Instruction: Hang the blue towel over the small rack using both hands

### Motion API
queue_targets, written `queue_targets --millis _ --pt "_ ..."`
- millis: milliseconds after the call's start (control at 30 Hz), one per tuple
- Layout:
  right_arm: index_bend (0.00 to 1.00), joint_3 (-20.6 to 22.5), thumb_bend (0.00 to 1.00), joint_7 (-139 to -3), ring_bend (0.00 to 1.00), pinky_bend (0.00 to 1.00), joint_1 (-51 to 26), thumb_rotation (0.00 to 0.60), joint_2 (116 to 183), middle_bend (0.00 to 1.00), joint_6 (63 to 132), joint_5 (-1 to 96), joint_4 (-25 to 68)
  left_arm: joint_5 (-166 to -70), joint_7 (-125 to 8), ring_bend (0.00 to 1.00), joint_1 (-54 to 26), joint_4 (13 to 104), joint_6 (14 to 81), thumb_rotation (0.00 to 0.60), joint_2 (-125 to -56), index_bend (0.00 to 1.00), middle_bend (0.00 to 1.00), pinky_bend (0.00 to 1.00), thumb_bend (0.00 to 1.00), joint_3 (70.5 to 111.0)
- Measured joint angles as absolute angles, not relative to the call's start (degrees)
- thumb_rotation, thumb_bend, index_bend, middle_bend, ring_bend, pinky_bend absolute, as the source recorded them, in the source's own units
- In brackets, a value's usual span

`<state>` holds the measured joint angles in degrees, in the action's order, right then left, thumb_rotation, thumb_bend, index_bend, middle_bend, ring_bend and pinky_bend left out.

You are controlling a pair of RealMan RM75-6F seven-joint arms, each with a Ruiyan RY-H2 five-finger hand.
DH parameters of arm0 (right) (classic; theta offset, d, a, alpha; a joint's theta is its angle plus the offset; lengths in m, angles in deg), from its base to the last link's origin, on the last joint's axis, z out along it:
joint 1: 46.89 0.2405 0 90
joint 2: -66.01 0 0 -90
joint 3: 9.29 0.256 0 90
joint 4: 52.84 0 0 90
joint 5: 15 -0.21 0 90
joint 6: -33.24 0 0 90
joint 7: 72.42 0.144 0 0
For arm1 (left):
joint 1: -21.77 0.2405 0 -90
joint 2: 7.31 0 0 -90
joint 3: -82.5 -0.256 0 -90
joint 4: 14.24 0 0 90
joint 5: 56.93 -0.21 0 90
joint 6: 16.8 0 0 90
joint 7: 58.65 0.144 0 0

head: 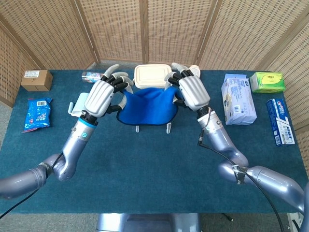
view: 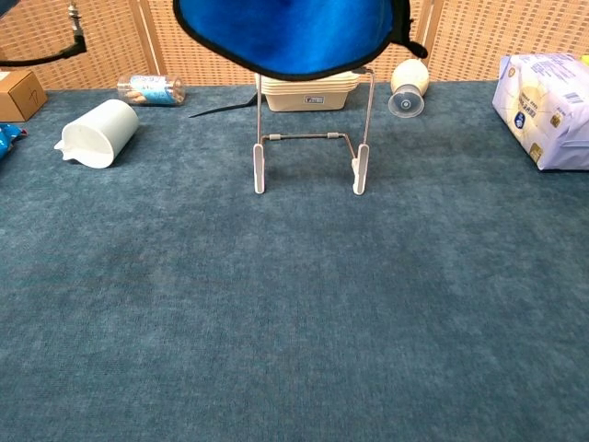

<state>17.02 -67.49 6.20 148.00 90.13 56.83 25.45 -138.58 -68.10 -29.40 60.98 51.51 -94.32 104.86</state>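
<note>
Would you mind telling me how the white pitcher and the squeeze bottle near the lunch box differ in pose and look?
The white pitcher lies on its side left of the rack, mouth pointing left; the squeeze bottle lies on its side, cap toward the front, right of the lunch box. The pitcher is plain white and wide; the bottle is cream-coloured with a clear cap. Both rest on the blue table, untouched.

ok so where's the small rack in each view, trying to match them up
Head view: the small rack is mostly hidden under the blue towel; only its two white feet show, centre of the picture.
Chest view: the small rack stands in plain sight at upper centre, its top hidden by the blue towel.
Shared landmark: the cream lunch box just behind the rack.
</note>
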Motion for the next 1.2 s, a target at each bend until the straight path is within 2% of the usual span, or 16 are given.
queue_targets --millis 400,767,1200 --pt "0.83 16.04 0.51 -66.99 0.12 0.17 8.45 0.600 150.73 0.38 88.60 55.18 19.33 -137.28 -70.31 0.28 -32.10 54.04 49.59 0.600 -97.70 0.81 0.42 0.10 0.59 104.35" --pt "0.83 13.86 0.50 -66.97 0.12 0.17 10.50 0.600 154.57 0.38 86.84 55.15 13.51 -136.19 -73.86 0.28 -32.41 46.02 48.35 0.600 -101.81 0.81 0.42 0.10 0.59 102.18" --pt "0.83 12.81 0.50 -66.82 0.12 0.17 11.29 0.600 156.83 0.38 85.93 54.38 10.13 -135.18 -77.00 0.28 -32.64 39.33 46.96 0.600 -105.78 0.81 0.42 0.10 0.59 100.75"
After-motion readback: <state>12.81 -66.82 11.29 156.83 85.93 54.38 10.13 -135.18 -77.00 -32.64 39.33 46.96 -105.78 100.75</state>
